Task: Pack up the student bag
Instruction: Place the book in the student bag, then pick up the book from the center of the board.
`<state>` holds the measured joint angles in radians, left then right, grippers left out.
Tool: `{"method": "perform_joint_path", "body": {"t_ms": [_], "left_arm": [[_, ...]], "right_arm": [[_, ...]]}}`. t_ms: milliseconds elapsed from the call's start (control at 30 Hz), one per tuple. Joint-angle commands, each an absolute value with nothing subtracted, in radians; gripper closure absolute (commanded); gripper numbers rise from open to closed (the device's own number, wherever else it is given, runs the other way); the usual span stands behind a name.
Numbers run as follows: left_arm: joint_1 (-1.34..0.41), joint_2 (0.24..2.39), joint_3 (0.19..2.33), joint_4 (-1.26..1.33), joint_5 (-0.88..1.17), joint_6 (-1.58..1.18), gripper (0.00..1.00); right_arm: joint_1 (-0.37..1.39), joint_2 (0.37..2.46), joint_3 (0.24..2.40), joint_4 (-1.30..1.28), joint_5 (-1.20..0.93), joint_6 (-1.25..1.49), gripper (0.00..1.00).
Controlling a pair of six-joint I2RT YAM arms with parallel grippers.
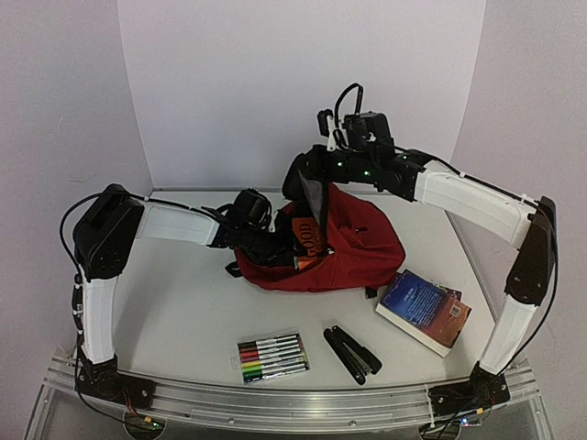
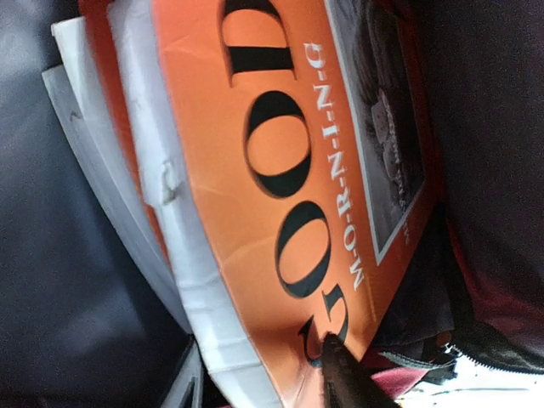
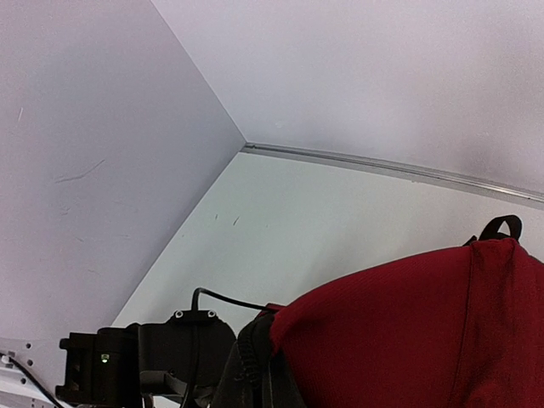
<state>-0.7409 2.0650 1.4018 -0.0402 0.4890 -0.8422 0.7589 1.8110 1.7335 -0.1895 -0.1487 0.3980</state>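
left jaws: unsure if I'm gripping orange book [image 2: 255, 170]
right jaws: clamped on student bag [image 1: 358, 243]
risk: book could snag zipper [image 2: 489, 365]

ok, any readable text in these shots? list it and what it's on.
"GOOD": big black letters on the orange book cover.
"M-O-R-N-I-N-G": white letters, same cover.
Blue book: print too small to read.
Marker pack: labels too small to read.

We record: top view looks down from behind; both wrist views sit close at the student bag [image 1: 344, 246], shared by all 3.
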Motion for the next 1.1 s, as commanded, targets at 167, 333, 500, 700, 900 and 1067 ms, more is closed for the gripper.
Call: {"method": "perform_joint_path", "body": {"t_ms": [167,333,500,700,900,1067], "left_arm": [[-0.666,1.783,1.217,-0.131,0.387,-0.733,0.24],[-0.617,1.646,1.131,-0.189,0.377,-0.718,0.16],[-0.568,1.54,1.034,-0.208,0.346,-0.726,0.09],[-0.537,1.56,1.024,-0.21,0.374,-0.719,0.04],[-0.483,1.665,1.07,-0.197,0.382,-0.702,0.01],[-0.457,1.772,1.137,-0.167,0.413,-0.693,0.0]], "right_arm": [[0.682,1.662,1.517,-0.092,0.079,0.476,0.97],[0.521,1.7,1.422,-0.093,-0.036,0.502,0.99],[0.361,1.759,1.356,-0.092,-0.164,0.539,1.0],[0.328,1.739,1.337,-0.101,-0.224,0.487,0.56],[0.33,1.603,1.269,-0.188,-0.175,0.426,0.05],[0.371,1.501,1.19,-0.272,-0.146,0.416,0.02]]}}
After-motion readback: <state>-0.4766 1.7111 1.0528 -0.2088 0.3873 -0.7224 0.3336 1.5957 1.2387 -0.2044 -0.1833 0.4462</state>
